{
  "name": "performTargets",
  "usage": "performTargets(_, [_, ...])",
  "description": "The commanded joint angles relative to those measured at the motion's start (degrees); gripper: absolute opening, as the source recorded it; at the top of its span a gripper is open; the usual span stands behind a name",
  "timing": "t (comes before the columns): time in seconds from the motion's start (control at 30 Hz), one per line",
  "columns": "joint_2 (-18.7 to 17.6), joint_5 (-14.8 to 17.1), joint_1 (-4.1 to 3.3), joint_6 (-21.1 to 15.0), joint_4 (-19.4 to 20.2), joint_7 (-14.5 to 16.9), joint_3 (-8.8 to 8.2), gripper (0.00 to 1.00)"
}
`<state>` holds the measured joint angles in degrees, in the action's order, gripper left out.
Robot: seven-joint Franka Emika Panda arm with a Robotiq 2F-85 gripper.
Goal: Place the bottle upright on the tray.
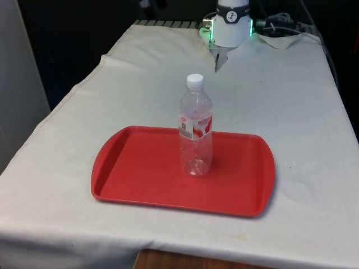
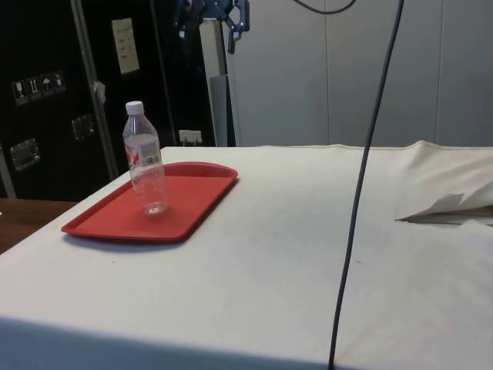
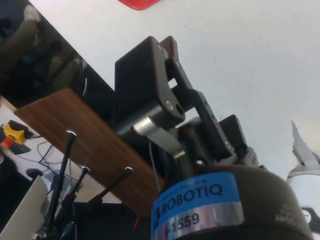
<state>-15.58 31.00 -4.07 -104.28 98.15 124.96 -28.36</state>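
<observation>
A clear plastic bottle (image 1: 196,131) with a white cap and a red-and-white label stands upright near the middle of the red tray (image 1: 134,168). In the side view the bottle (image 2: 145,162) stands on the tray (image 2: 192,196) at the table's left end. My black gripper (image 2: 212,19) hangs high above the table, well apart from the bottle, with its fingers spread and nothing between them. One finger (image 3: 142,85) shows edge-on in the wrist view, and a corner of the tray (image 3: 137,2) shows far beyond it.
The tray lies on the white cloth near the table's front edge. A crumpled white fold (image 2: 451,206) lies towards the robot's end. A black cable (image 2: 358,193) hangs across the side view. A wooden board (image 3: 85,135) sticks out past the table edge.
</observation>
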Motion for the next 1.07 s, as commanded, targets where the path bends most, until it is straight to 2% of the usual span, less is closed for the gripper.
performTargets(0.0, [0.69,-1.15,-0.40,-0.80,0.63,0.23,-0.11,1.00])
performTargets(0.13, [1.20,-2.29,-0.57,-0.86,1.03,0.69,-0.06,1.00])
performTargets(0.17, [0.80,-1.66,-0.23,0.00,0.57,0.86,0.11,1.00])
performTargets(0.2, [1.49,-2.92,-0.69,-0.86,1.20,0.92,0.00,1.00])
performTargets(0.43, [2.06,-5.04,-1.26,-1.20,1.60,1.20,0.34,1.00])
performTargets(0.47, [2.06,-5.04,-1.26,-1.20,1.60,1.20,0.34,1.00])
performTargets(0.5, [1.60,-4.24,-0.80,-0.06,1.15,1.38,0.40,1.00])
performTargets(0.53, [2.12,-5.50,-1.38,-1.32,1.55,1.15,0.46,1.00])
performTargets(0.57, [2.12,-5.73,-1.49,-1.38,1.55,1.09,0.52,1.00])
performTargets(0.77, [2.23,-7.10,-2.01,-1.83,1.60,0.52,1.43,1.00])
performTargets(0.8, [1.83,-6.36,-1.49,-0.52,1.15,0.97,1.60,1.00])
performTargets(0.83, [2.23,-7.22,-2.01,-1.89,1.60,0.40,1.60,1.00])
performTargets(0.97, [2.12,-7.85,-2.29,-2.06,1.49,-0.52,2.41,1.00])
performTargets(1.03, [1.83,-7.05,-1.78,-0.80,1.15,0.00,2.64,1.00])
